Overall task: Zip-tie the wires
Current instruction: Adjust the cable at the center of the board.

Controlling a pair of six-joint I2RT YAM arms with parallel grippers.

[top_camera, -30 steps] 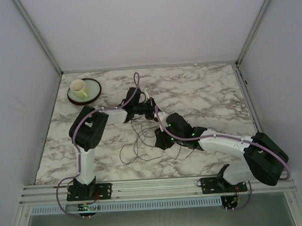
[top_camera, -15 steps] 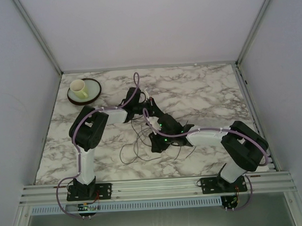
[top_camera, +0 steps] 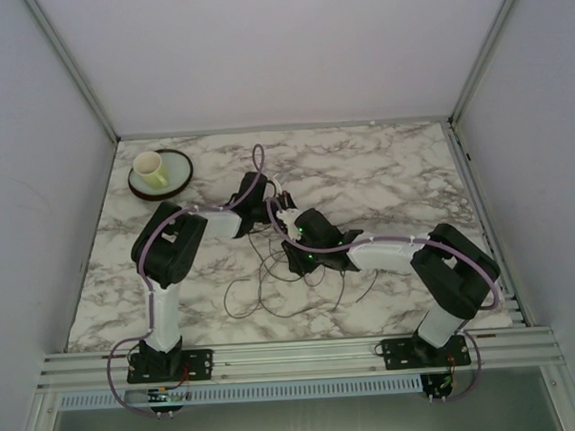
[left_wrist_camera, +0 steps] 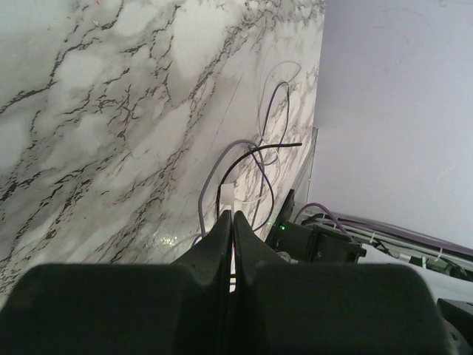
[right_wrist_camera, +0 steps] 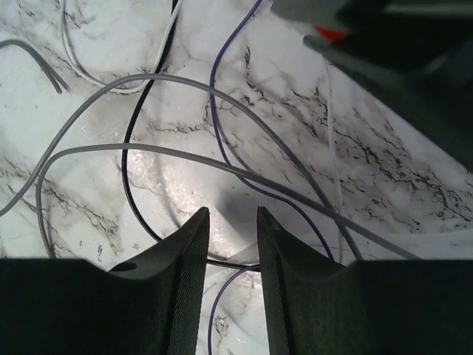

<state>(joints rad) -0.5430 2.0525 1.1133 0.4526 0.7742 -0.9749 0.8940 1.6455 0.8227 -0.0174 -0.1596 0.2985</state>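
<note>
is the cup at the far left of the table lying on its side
No, the cup stands upright on the plate, with its open mouth facing up.

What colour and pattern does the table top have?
The table top is white marble with dark grey veins, clearest in the left wrist view.

Loose wires, left arm and right arm crowd the table centrally; far right is open, cup far left.
</note>
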